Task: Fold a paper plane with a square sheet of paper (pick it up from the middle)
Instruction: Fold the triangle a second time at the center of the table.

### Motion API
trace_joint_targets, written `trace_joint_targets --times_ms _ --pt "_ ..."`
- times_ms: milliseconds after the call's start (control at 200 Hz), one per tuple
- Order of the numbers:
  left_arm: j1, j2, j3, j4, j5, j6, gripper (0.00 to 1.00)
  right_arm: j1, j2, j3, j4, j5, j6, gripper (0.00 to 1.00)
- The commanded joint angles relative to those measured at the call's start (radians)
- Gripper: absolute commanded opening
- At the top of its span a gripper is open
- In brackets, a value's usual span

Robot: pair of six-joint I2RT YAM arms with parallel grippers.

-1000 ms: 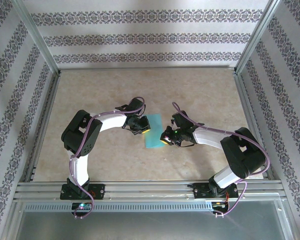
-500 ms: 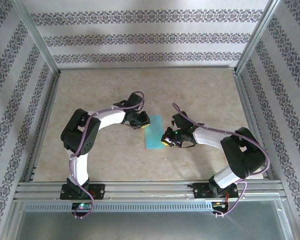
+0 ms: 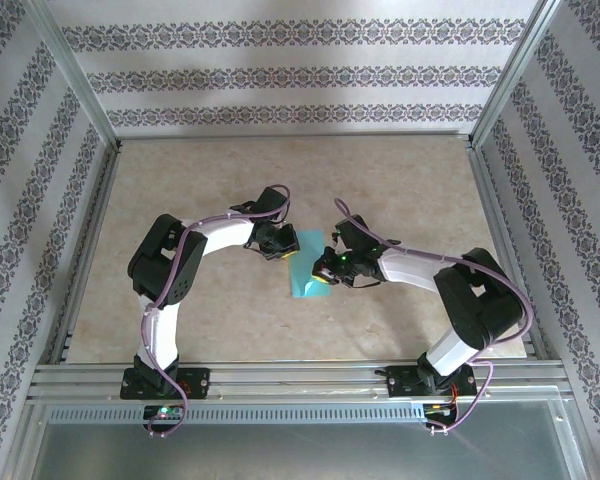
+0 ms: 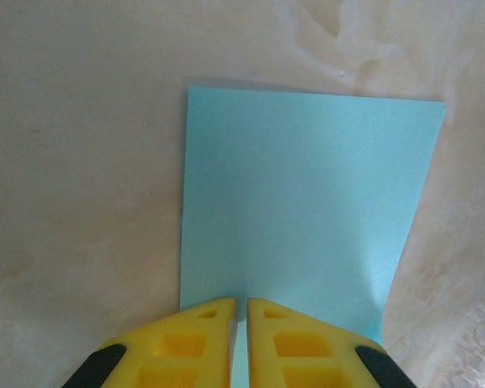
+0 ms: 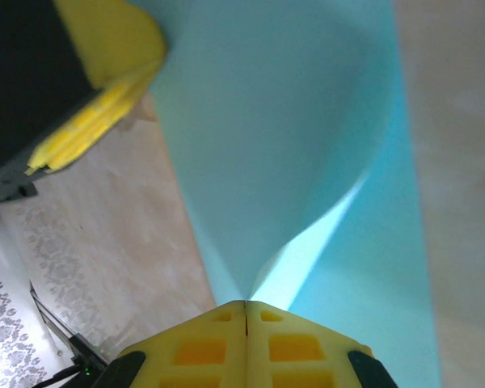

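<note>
The square sheet of paper (image 3: 305, 268) is teal and lies mid-table between my two grippers. Seen from the left wrist, the paper (image 4: 307, 202) rests flat as a doubled rectangle. My left gripper (image 4: 239, 303) sits on its near edge with only a thin slit between the jaws; I cannot tell whether it pinches a layer. From the right wrist, the paper (image 5: 267, 121) has one layer raised off the layer beneath. My right gripper (image 5: 246, 305) is shut on that raised layer's edge. The left gripper's yellow fingers (image 5: 121, 48) touch the sheet's near edge. From above, the left gripper (image 3: 280, 250) and right gripper (image 3: 322, 276) flank the sheet.
The beige marbled table (image 3: 230, 180) stretches bare behind and beside the arms. Aluminium frame rails (image 3: 85, 230) and patterned walls (image 3: 300, 75) bound it on three sides. The right arm's elbow (image 3: 485, 300) stands near the right rail.
My right gripper has moved left and slightly away over the sheet, carrying the raised layer with it. My left gripper has shifted a little farther back at the sheet's left edge.
</note>
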Motion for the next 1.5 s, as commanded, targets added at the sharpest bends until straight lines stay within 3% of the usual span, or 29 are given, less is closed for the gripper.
trace_joint_targets --times_ms 0,495,939,1494 --pt "0.004 0.031 -0.019 -0.059 -0.005 0.015 0.13 0.011 0.045 0.05 0.032 -0.001 -0.013 0.0" --pt "0.004 0.021 -0.035 -0.052 -0.006 0.008 0.11 0.049 0.191 0.149 0.072 0.045 0.003 0.0" --pt "0.004 0.015 -0.048 -0.045 -0.007 0.001 0.1 0.058 0.206 0.158 0.043 0.1 0.001 0.0" --pt "0.004 0.008 -0.053 -0.041 0.002 0.003 0.1 0.062 0.195 0.161 0.003 0.076 -0.025 0.0"
